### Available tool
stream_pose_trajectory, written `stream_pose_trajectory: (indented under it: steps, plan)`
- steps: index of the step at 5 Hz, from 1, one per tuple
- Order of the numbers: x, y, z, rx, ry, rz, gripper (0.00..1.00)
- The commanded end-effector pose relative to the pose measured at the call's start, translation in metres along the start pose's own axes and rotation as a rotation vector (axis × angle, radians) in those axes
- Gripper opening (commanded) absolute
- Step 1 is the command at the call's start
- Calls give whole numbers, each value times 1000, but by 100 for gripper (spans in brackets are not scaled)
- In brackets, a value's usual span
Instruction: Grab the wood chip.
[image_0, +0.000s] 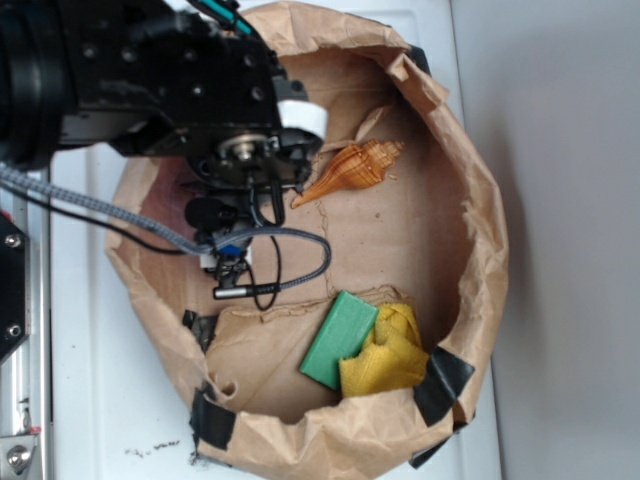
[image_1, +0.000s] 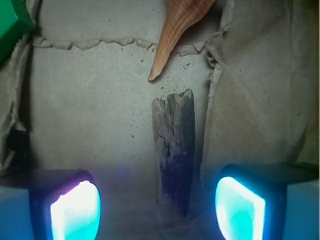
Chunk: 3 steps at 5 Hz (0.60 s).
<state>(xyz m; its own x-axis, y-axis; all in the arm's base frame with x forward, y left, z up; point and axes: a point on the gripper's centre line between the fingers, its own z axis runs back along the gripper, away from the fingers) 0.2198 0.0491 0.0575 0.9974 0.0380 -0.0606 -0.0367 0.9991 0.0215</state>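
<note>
Gripper (image_1: 157, 207) fingers (image_1: 75, 212) fill the bottom of the wrist view, glowing cyan, jaws spread wide and holding nothing. Wood chip (image_1: 175, 150) lies flat on the brown paper (image_1: 90, 100), lengthwise between the jaws, closer to the right one, touching neither. Orange seashell (image_1: 175, 30) tip points at the chip's far end, just apart. Green block (image_0: 338, 340) and yellow cloth (image_0: 385, 355) sit off to the side.
</note>
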Motion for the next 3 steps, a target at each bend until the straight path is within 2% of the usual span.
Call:
stream_pose_trajectory:
  steps: [1, 2, 3]
  plan:
    - [21, -5, -2, 55, -82, -19, 100]
    - [24, 4, -2, 51, -107, -16, 100]
    - [28, 11, -5, 44, -107, -18, 100]
